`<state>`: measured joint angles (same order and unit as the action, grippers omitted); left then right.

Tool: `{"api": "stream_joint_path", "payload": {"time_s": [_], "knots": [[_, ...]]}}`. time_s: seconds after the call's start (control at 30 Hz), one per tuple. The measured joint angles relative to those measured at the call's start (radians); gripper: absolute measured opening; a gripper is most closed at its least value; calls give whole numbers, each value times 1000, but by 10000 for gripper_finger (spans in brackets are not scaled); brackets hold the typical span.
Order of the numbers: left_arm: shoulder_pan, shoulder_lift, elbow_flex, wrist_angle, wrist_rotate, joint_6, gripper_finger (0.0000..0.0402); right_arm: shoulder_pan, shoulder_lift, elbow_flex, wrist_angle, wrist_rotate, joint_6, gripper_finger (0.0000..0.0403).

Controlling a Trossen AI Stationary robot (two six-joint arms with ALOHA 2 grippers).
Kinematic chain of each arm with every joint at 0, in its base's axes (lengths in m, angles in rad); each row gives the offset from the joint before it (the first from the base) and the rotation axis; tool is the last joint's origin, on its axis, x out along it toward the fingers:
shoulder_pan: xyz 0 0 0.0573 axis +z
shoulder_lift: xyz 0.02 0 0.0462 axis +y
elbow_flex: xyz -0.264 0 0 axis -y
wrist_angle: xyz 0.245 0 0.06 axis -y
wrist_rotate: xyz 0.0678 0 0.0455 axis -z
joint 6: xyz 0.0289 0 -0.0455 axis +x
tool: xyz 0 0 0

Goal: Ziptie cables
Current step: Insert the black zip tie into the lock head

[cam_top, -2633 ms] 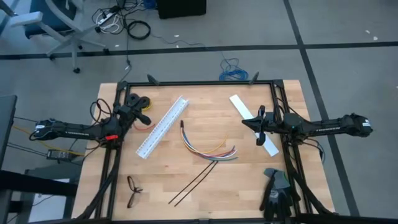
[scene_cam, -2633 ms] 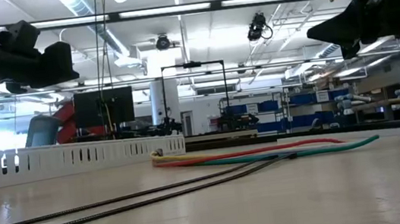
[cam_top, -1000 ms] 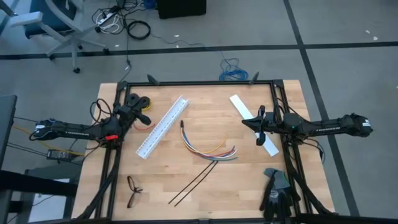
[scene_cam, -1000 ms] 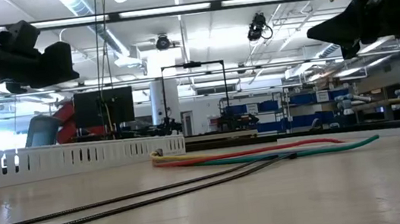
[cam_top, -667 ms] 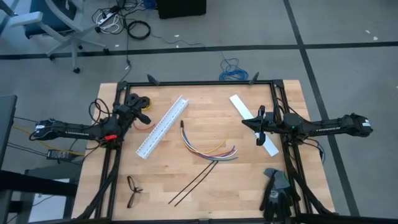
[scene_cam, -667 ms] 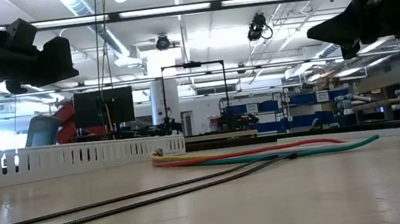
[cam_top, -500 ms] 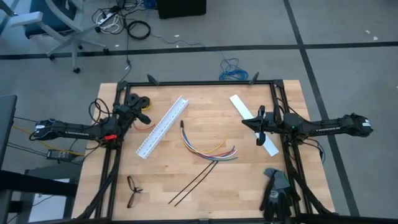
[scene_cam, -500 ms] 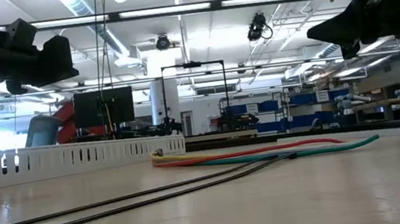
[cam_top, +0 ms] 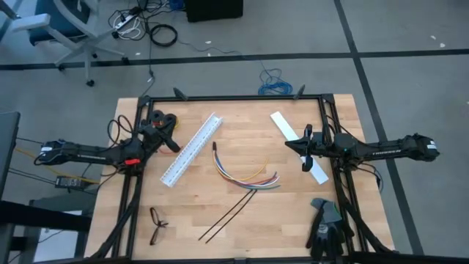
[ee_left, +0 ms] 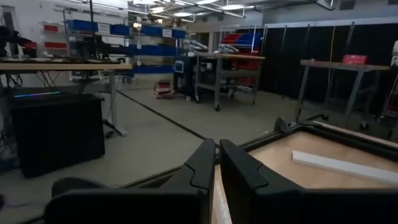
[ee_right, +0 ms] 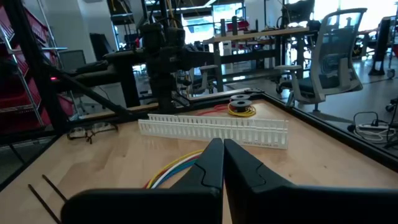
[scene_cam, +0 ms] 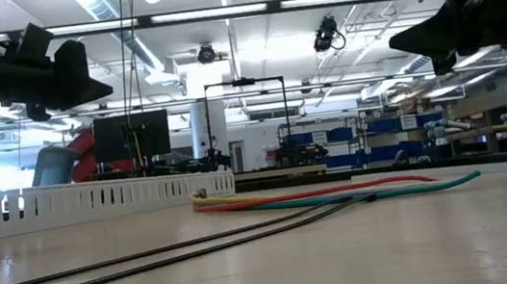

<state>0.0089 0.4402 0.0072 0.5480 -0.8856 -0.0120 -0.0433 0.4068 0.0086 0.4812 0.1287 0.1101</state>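
- Waiting to start: cables [cam_top: 245, 173] lie mid-bench, zipties [cam_top: 229, 214] just in front, untouched.
- Left gripper [cam_top: 170, 142] and right gripper [cam_top: 308, 149] hover at opposite sides, jaws pressed together, empty.
- Next, I reckon, a gripper must open over the bundle.

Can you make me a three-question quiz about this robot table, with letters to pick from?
1. Where do the cables lie?
A. in the middle of the table
B. on the floor
C. in the left gripper

2. How many zipties lie on the table?
A. five
B. two
C. none

3. How is the right gripper right now?
A. wide open
B. shut on a ziptie
C. shut, holding nothing

Answers:
1 A, the coloured bundle rests on the bare wood between the two arms.
2 B, two thin black strips lie side by side, nearer the front edge than the cables.
3 C, the right wrist view shows its fingers pressed together with nothing between.
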Motion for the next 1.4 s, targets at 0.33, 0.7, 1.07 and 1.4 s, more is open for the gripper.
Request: {"api": "stream_joint_path", "payload": {"time_s": [0.33,0.7,1.07,1.4], "knots": [[16,255,10,2,134,-98,35,0,0,0,0,0,0,4],[89,523,202,9,381,-16,35,0,0,0,0,0,0,4],[116,817,381,10,460,144,35,0,0,0,0,0,0,4],[127,1006,562,30,791,164,35,0,0,0,0,0,0,4]]}}
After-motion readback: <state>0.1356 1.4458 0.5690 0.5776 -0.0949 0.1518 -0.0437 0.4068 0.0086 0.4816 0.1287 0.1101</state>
